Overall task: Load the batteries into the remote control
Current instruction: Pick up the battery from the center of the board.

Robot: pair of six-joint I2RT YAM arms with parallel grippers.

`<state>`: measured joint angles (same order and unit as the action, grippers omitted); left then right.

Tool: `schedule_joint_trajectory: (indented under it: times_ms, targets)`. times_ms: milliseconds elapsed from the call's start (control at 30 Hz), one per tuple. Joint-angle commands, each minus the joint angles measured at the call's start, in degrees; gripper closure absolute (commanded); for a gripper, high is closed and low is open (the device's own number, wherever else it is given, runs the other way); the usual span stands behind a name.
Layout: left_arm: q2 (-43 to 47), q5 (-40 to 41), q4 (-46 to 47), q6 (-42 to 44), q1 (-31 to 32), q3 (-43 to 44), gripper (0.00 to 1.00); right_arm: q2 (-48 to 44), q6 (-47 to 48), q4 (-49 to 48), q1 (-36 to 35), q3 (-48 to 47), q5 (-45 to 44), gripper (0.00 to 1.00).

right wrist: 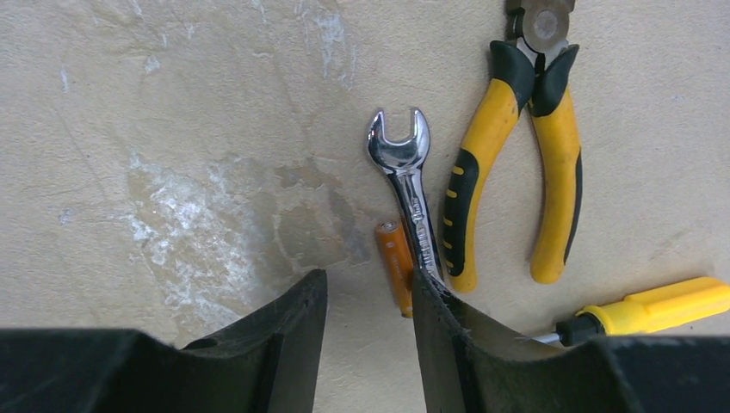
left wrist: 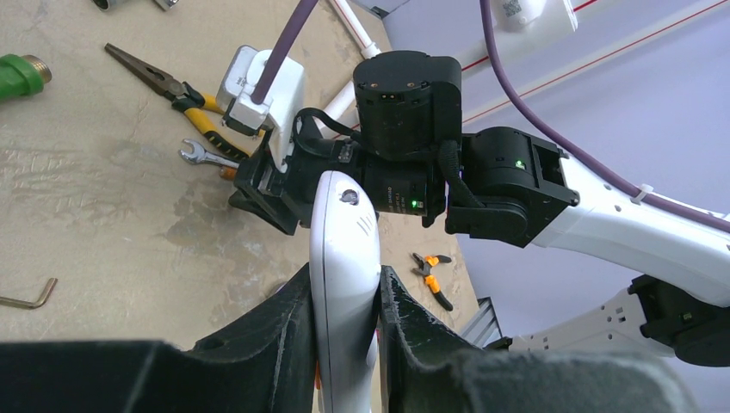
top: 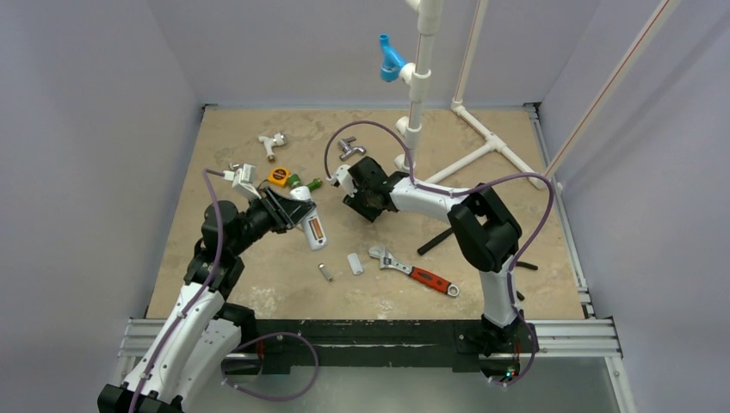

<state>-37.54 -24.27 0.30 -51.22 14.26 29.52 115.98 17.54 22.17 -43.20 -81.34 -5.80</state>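
The step in hand looks like lifting the loose battery off the table for the remote, and the pick calls for a small correction first. In the right wrist view the right gripper [right wrist: 366, 292] hangs low over the table [right wrist: 129, 103]. Its fingers [right wrist: 284, 335] are parted, with the battery's near end showing between them. The battery [right wrist: 395, 262] lies flat partly ahead of the gap and off-centre. Its near end is close against the finger on the spanner's side and well clear of the other finger. Its long side appears to touch the shank of a spanner [right wrist: 400, 151], so a straight descent would likely land one fingertip on the battery or on the shank. It seems better to nudge the battery away from the shank, or shift the gripper until the cell sits centred. Then the gripper can come down and close across the cell's width, gently, since a round cell can roll or squirt out. Yellow-handled pliers [right wrist: 482, 155] lie just beyond the spanner, out of the way. Farther off, the left gripper [left wrist: 344, 280] is clamped on the edges of the remote control [left wrist: 344, 224], holding it off the table. In the top view an orange patch [top: 316, 231] shows in its back, perhaps a cell already seated.
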Motion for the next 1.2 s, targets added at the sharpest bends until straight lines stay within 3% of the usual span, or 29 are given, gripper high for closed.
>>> schedule_joint_trajectory:
  times_ms: [0,367,900,1167]
  targets:
    - [0.19,-0.95,2.91,0.77,-0.51,2.34,1.0,1.32,-2.4,2.73,0.84,-0.55,1.86,0.61]
    - [-0.19,-1.3,3.27,0.6,-0.47,2.26,1.0,1.31,-5.95,3.11,1.37,1.68,5.63,0.71]
    - [-0.43,-1.48,4.01,0.11,-0.51,1.86,1.0,-0.54,-10.33,8.65,1.52,5.04,7.61,0.67]
    - [0.04,-1.48,3.57,0.22,-0.46,1.79,1.0,-1.21,-12.42,8.28,1.9,6.4,13.84,0.76]
